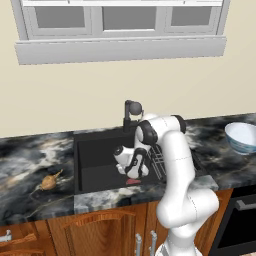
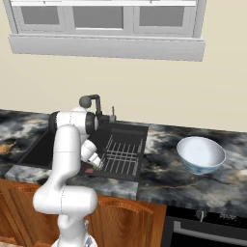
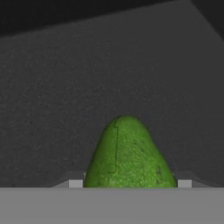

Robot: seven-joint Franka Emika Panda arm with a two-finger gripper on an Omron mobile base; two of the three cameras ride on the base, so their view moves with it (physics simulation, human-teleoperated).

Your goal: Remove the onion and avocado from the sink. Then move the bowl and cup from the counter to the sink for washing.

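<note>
The dark green avocado (image 3: 127, 153) lies on the black floor of the sink (image 1: 95, 150), close in front of the hand camera. My gripper (image 3: 130, 183) reaches down into the basin, its two fingertips (image 3: 75, 183) at the avocado's two sides. From the base views the gripper (image 1: 131, 176) (image 2: 94, 165) hangs low at the sink's front. A sliver of the avocado (image 2: 91, 170) shows under it. The tan onion (image 1: 48, 182) rests on the counter (image 1: 30, 160) left of the sink. The white-blue bowl (image 2: 200, 154) (image 1: 242, 137) sits on the counter to the right. The cup is out of view.
A dark faucet (image 1: 131, 112) stands behind the basin, right above my arm. The wire rack (image 2: 120, 154) takes up the sink's right part. Brown cabinets run below the counter, with an oven front (image 2: 207, 226) at the lower right.
</note>
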